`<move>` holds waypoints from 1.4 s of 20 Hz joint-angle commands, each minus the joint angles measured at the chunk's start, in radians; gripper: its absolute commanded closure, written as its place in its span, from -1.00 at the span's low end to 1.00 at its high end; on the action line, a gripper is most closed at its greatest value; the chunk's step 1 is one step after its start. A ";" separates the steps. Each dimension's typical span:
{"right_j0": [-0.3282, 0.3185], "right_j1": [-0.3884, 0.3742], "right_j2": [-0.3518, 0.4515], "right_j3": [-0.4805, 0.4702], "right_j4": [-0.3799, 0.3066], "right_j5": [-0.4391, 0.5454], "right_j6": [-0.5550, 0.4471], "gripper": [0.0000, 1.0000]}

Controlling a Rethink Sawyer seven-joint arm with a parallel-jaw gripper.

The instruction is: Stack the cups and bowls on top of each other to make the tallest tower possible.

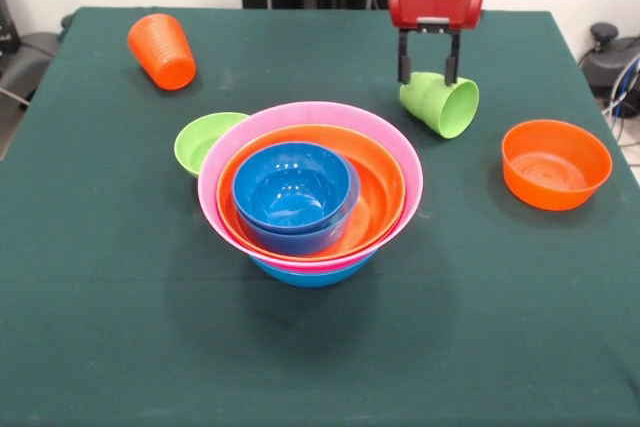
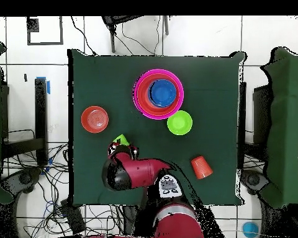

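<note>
Item: lime green cup (image 1: 441,103), tilted, my open fingers (image 1: 428,75) near its base at the counter's (image 1: 320,367) robot side, beside the tower (image 1: 310,187). I'd raise it clear of the pink rim, level it, then seat it in the small blue bowl (image 1: 295,187)

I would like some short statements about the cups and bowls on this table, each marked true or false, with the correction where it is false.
1. The gripper has its fingers near the base of the lime green cup. True.
2. The orange cup stands upright on the tower. False: it lies tilted on the green table, apart from the tower.
3. The small blue bowl sits innermost in the tower. True.
4. The small orange bowl is nested in the pink bowl. False: it stands alone on the table.
5. The small lime-green bowl sits right beside the tower. True.
</note>
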 commanded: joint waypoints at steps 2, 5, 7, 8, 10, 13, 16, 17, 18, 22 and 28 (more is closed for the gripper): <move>0.018 0.066 0.089 -0.060 0.026 -0.103 0.160 -1.00; 0.026 0.064 0.082 -0.050 0.042 -0.114 0.174 -1.00; 0.029 0.057 0.072 -0.050 0.053 -0.106 0.173 -1.00; 0.033 0.053 0.070 -0.049 0.056 -0.102 0.170 -1.00; 0.054 0.052 0.063 -0.051 0.069 -0.097 0.166 -1.00; 0.092 0.058 0.045 -0.061 0.090 -0.095 0.159 -1.00; 0.098 0.071 0.033 -0.070 0.092 -0.097 0.147 -1.00; 0.098 0.072 0.026 -0.075 0.090 -0.089 0.137 -1.00; 0.097 0.073 0.022 -0.075 0.090 -0.087 0.133 -1.00; 0.086 0.079 0.017 -0.079 0.086 -0.080 0.129 -1.00; 0.092 0.080 0.006 -0.085 0.082 -0.071 0.117 -1.00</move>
